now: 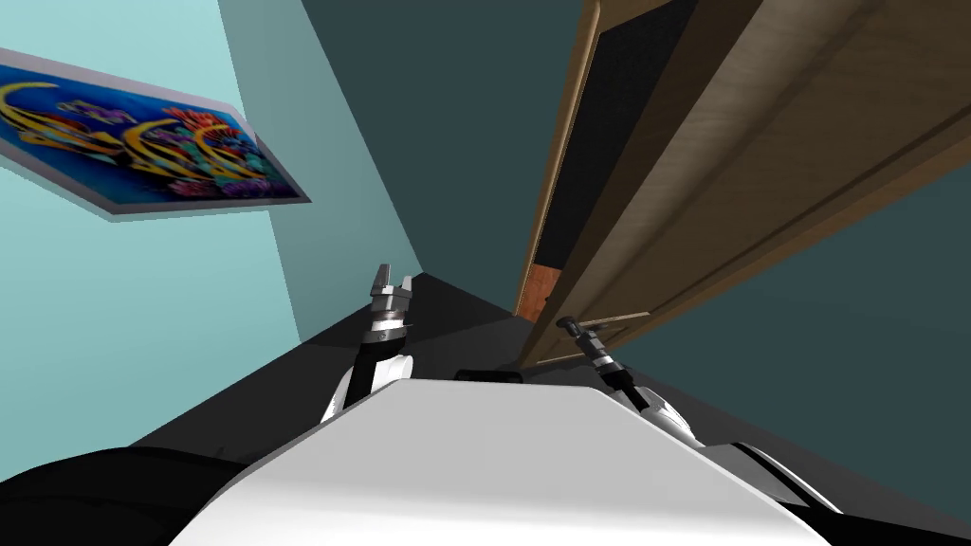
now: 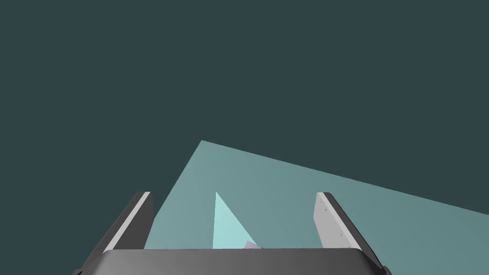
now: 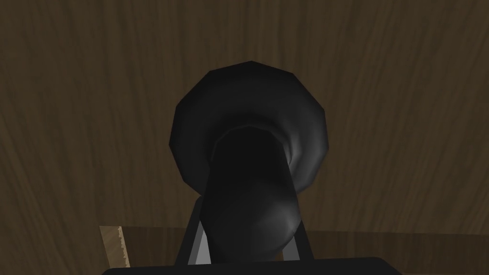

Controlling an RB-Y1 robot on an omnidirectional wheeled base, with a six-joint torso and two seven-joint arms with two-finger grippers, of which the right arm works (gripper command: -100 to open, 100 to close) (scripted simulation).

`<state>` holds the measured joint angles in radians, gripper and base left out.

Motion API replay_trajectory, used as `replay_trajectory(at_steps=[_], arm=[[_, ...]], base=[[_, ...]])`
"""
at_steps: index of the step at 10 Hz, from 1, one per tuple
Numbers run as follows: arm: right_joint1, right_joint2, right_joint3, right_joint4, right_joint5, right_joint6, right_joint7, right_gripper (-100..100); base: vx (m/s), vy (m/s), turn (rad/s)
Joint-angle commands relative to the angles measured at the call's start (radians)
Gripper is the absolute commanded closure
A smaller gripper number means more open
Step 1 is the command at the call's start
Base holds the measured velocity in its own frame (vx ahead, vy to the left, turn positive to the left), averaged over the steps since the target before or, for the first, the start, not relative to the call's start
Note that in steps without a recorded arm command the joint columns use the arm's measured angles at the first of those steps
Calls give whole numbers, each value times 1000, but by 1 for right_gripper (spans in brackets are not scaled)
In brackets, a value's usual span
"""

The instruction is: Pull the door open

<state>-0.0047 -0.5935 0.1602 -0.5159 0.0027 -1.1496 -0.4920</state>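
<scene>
**Counts: 1 door, 1 handle, 2 grippers**

I count one brown wooden door in one door frame. It carries one dark handle, which has one round base plate. There is one framed picture, colourful, on the pale wall. In the door gap I see one black area and one reddish-brown patch at its foot.

I have two grippers: one left gripper and one right gripper. That makes four fingers, two per gripper. The left pair is spread with nothing between. The right pair is pressed on the handle's sides. So one gripper is free and one is gripping.

The walls come in two colours, pale turquoise and dark teal.
</scene>
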Motion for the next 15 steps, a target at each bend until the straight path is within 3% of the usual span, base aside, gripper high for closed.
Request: replay_trajectory(at_steps=[1, 10, 13, 15], arm=[[7, -5, 2, -2, -2, -12, -2, 100], [24, -31, 15, 49, -10, -96, -13, 100], [28, -25, 19, 44, -8, -91, -14, 100], [24, -26, 21, 58, -7, -101, -16, 100]], base=[[-224, -120, 221], [-209, -107, 173], [-54, -20, 5], [-158, -103, 187]])
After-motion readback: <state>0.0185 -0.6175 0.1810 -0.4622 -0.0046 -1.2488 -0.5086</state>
